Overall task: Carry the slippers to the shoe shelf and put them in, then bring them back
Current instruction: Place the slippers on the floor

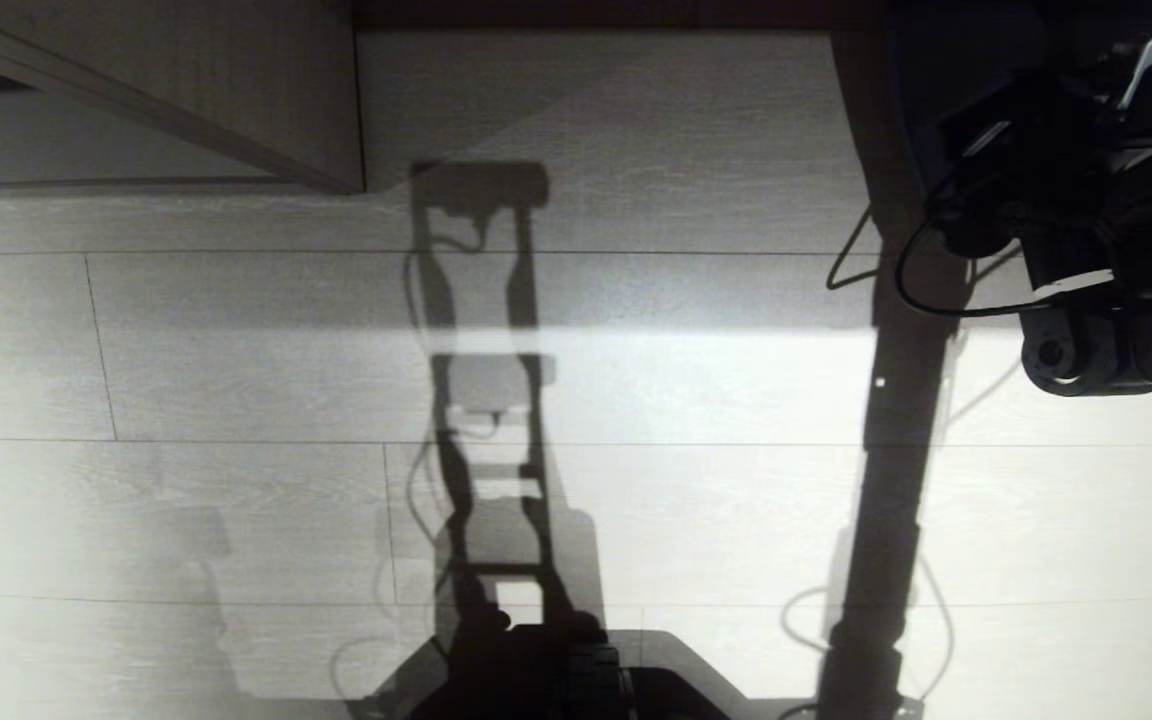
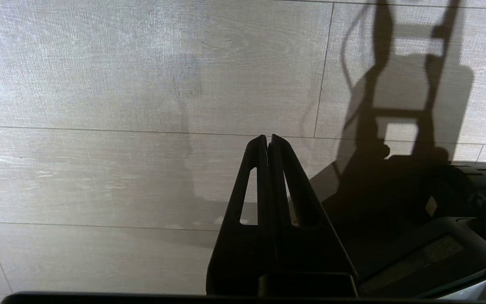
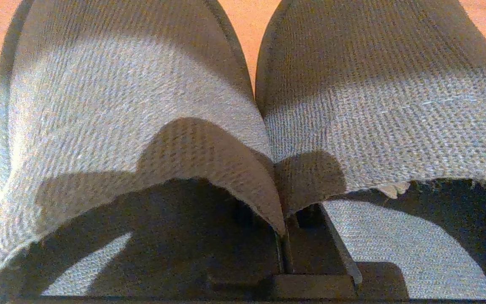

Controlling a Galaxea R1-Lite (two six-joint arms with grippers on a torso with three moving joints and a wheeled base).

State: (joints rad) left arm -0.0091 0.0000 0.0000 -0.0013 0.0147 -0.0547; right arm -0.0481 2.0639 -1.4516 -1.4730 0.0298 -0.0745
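The slippers [image 3: 150, 97] fill the right wrist view, two blue-grey woven ones side by side with toes pointing away. My right gripper [image 3: 284, 230] is shut on the slippers, pinching the inner edges of both uppers where they meet; its fingers are mostly covered by fabric. In the head view the right arm [image 1: 1086, 230] is at the top right, and the slippers [image 1: 921, 110] hang there as a dark mass above the floor. A pale wood-grain board with a slanted panel, seemingly the shoe shelf [image 1: 236, 90], is at the top left. My left gripper [image 2: 268, 137] is shut and empty over the floor.
Pale wood-plank floor [image 1: 236, 380] spans the head view, crossed by the robot's shadows. My base [image 1: 556, 670] shows at the bottom edge. A black cable [image 1: 911, 290] loops under the right arm. An orange-brown surface [image 3: 249, 25] lies behind the slippers.
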